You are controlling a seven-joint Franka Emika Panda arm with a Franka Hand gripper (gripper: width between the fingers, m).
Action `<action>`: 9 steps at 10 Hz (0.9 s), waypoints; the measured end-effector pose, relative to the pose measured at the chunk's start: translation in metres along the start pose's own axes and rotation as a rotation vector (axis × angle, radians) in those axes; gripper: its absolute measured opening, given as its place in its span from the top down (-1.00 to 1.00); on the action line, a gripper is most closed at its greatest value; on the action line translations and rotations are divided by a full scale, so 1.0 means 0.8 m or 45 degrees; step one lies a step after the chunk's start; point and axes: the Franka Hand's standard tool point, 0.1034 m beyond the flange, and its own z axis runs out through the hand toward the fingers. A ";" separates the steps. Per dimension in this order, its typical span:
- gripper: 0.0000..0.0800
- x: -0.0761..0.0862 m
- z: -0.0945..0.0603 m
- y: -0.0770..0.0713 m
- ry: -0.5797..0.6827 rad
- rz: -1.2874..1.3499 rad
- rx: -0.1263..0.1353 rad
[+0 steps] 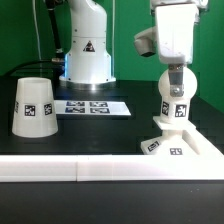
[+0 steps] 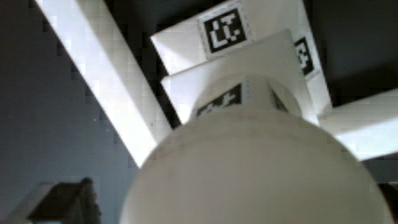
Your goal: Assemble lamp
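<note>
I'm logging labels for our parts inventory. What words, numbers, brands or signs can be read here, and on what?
No words, brands or numbers are readable.
On the white robot pedestal, a black triangle sign: too small to read.
Only patterned black-and-white square tags, no text, on the white tapered shade, flat white marker board, white ball-shaped bulb and low white base.

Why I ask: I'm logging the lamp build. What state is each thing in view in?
bulb: upright, neck down on the base, held at its top; how far it is seated cannot be told.
base: flat on the table, carrying the bulb.
shade: standing apart, wide end down, not mounted.
gripper: shut on the bulb.
marker board: lying flat.
</note>
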 end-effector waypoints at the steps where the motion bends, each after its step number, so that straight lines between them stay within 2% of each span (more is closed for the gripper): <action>1: -0.75 -0.001 0.000 0.000 -0.006 -0.059 -0.002; 3: -0.75 -0.003 0.001 0.000 -0.013 -0.145 -0.003; 4: -0.43 -0.003 0.001 0.000 -0.014 -0.128 -0.004; 9: -0.44 -0.005 0.001 0.001 -0.010 -0.052 -0.008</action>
